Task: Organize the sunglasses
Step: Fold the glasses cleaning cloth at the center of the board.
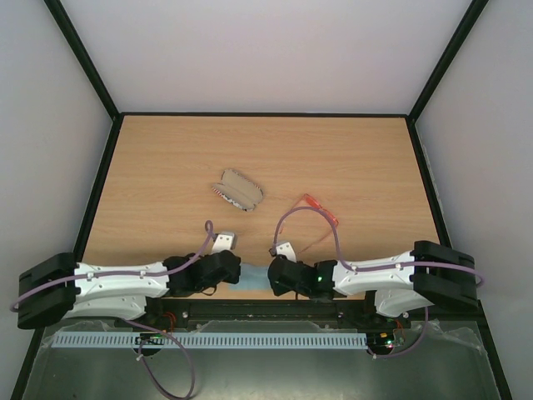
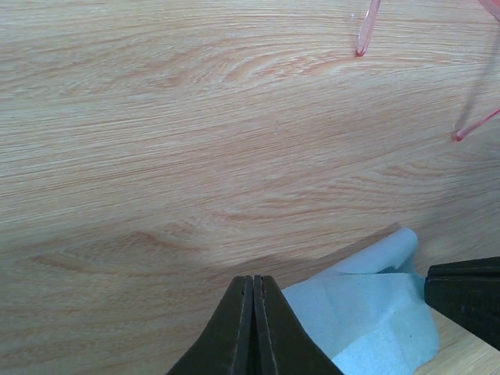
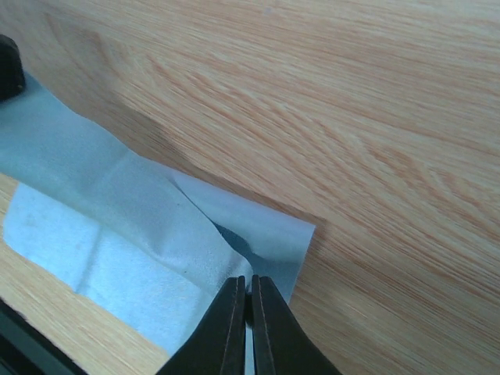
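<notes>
The sunglasses, with a thin red-orange frame, lie on the table right of centre. Two of their temple tips show at the top right of the left wrist view. The patterned oblong case lies left of them, farther back. The light-blue cloth lies crumpled at the near edge between both grippers. My left gripper is shut on the cloth's left edge. My right gripper is shut over the cloth's right edge, its tips at a raised fold.
Both arms are folded low at the near edge, the left gripper and right gripper facing each other. Black frame rails and white walls border the wooden table.
</notes>
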